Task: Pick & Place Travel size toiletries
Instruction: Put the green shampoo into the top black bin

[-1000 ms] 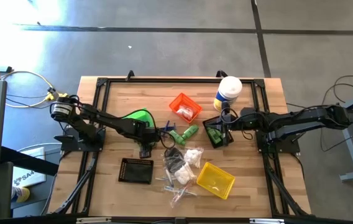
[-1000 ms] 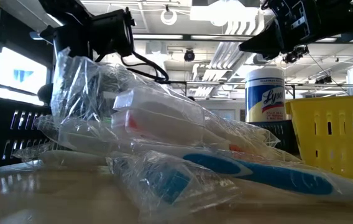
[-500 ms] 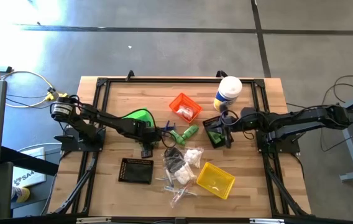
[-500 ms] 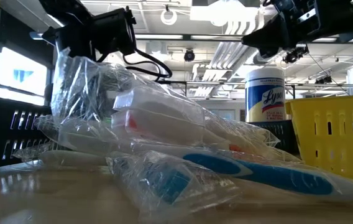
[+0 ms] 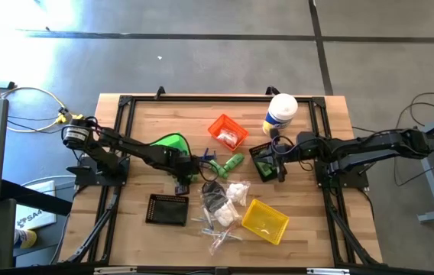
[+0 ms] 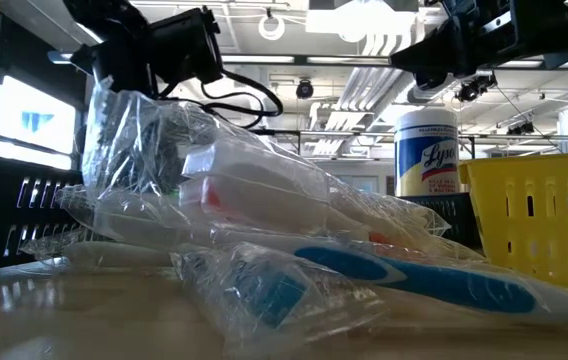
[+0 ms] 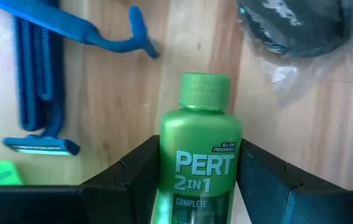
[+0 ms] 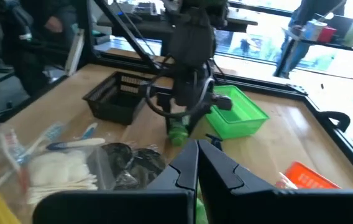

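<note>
Holding green bottle (image 7: 198, 168) clamped in left gripper (image 7: 195, 186) above table centre, razors (image 7: 40, 93) below. Pick done; transport in hand. Next: carry toward black bin at 3 o'clock, release. Right gripper (image 8: 197, 163) closed, idle over black bin (image 5: 263, 162).

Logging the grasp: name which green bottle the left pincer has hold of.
The Pert 2in1 bottle, clamped between the left pincer fingers; two other green bottles lie loose beside it.
</note>
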`<action>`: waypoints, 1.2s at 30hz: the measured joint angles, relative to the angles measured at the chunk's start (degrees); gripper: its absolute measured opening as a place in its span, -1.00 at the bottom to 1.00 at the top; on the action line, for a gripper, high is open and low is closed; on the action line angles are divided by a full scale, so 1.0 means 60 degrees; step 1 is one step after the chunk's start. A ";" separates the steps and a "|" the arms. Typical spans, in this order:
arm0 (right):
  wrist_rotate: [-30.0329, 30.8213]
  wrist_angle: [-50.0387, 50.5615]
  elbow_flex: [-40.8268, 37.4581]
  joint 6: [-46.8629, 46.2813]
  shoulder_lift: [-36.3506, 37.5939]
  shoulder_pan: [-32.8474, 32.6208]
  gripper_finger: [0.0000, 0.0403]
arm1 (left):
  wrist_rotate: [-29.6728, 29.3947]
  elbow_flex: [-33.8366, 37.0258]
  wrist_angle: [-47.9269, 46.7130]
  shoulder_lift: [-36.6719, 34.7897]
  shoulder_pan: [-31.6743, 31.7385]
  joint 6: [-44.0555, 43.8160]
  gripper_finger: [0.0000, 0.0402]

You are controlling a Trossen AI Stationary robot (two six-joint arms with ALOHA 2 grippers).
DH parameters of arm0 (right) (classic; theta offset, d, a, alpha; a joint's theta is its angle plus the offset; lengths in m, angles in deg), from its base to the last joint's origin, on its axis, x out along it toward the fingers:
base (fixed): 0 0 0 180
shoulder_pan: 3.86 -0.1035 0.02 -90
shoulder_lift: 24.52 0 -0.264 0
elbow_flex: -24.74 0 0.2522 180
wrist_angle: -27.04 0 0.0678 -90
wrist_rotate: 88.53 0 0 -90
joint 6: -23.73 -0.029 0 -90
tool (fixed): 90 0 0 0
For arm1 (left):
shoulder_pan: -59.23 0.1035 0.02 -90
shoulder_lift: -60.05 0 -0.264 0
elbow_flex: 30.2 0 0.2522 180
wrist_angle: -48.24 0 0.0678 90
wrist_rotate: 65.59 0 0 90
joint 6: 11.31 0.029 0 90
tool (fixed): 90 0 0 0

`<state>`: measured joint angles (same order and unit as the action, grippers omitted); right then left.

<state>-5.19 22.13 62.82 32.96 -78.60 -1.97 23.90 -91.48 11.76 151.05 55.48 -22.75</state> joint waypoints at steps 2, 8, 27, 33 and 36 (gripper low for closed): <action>0.0103 -0.0001 0.0000 -0.0003 0.0000 0.0000 -0.99 | 0.0079 -0.0042 0.0010 0.0000 0.0000 0.0012 -0.10; 0.0095 0.0000 0.0000 -0.0195 0.0000 0.0000 -0.99 | 0.0276 -0.0815 -0.0491 0.0000 0.0000 0.0283 -0.10; 0.0090 0.0419 0.0000 -0.0266 0.0000 0.0000 -0.99 | 0.0343 -0.4011 -0.2138 -0.0015 0.1816 0.2950 -0.11; 0.0088 0.0466 0.0000 -0.0255 0.0000 -0.0004 -0.99 | 0.1489 -0.3171 -0.0046 -0.0015 0.2147 0.2957 -0.11; 0.0088 0.0463 0.0000 -0.0255 0.0000 -0.0004 -0.99 | 0.1560 -0.2817 0.0702 -0.0015 0.2252 0.3018 -0.11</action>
<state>-4.66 24.90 62.82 31.43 -78.60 -1.99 33.27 -108.39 15.98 150.96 68.99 -4.64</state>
